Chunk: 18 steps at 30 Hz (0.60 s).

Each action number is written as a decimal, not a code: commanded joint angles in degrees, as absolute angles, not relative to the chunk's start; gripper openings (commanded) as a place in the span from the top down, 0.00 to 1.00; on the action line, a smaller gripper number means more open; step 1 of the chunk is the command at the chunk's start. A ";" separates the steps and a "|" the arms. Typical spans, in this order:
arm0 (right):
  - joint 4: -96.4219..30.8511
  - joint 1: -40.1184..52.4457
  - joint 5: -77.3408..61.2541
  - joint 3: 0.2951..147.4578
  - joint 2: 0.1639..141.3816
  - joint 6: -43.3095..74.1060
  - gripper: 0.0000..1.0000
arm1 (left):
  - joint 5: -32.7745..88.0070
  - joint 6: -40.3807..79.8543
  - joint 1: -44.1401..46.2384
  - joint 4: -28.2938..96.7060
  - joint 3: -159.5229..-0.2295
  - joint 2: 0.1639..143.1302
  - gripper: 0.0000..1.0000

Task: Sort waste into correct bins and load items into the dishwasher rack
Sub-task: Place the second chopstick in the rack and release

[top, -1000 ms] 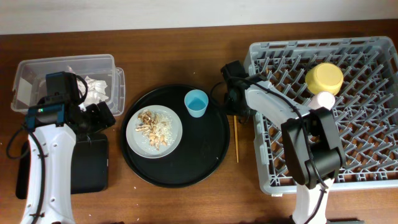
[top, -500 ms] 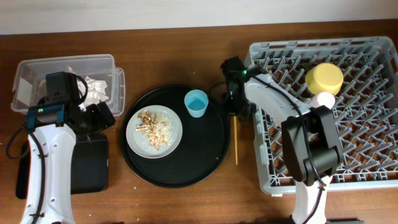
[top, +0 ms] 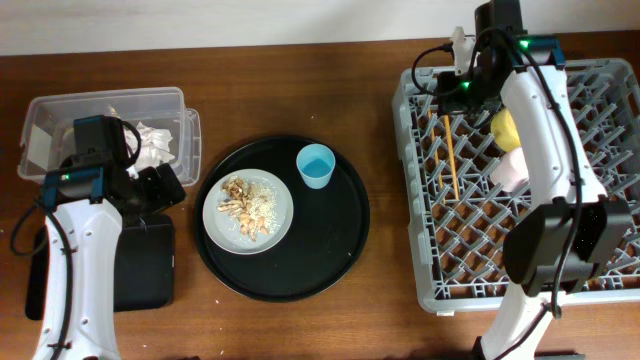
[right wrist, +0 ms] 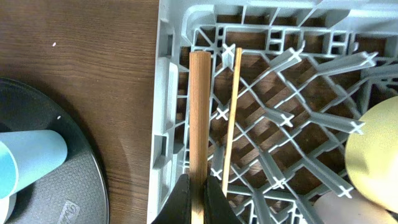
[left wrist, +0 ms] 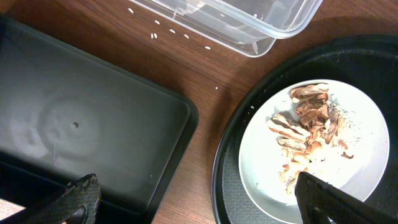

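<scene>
1. Now, the right fingers (right wrist: 181, 205) are pinched narrow on one chopstick (right wrist: 200, 124). The stick runs straight out from the tips, along the inside of the dishwasher rack (right wrist: 163, 93) wall near a corner.
2. A second chopstick (right wrist: 231, 112) lies just beside it on the lattice floor, roughly parallel. Touching or apart: cannot tell.
3. The yellow bowl (right wrist: 373, 155) sits in the rack to one side of the sticks. The pink cup (top: 508, 168) is next to it, partly hidden by the arm.
4. The left fingers (left wrist: 78, 199) are spread wide and hold nothing. They hang above the gap between the shallow black tray (left wrist: 93, 124) and the round black tray (left wrist: 236, 193).
5. The grey plate (left wrist: 367, 168) sits on the round tray with food scraps (left wrist: 311, 121) heaped on it. The light-blue cup (top: 316, 165) stands upright near the plate.
6. The clear tub (top: 100, 105) sits on the bench (top: 300, 70) beyond the shallow tray, with paper wrappers (top: 150, 145) inside.
</scene>
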State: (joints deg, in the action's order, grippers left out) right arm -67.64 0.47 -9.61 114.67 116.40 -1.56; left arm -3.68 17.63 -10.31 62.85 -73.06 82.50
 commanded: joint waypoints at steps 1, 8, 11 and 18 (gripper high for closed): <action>-68.34 0.75 -13.41 114.41 118.45 0.69 0.96 | -4.14 18.22 -10.41 62.85 -73.01 82.37 0.01; -68.60 0.75 -13.58 114.32 122.28 0.69 0.96 | -4.14 18.22 -10.41 62.85 -73.01 82.37 0.01; -68.73 0.80 -13.56 114.32 122.32 0.80 0.40 | -4.14 18.22 -10.41 62.85 -73.01 82.37 0.01; -73.71 6.79 -17.41 114.34 121.21 2.00 0.34 | -4.14 18.22 -10.41 62.85 -73.01 82.37 0.01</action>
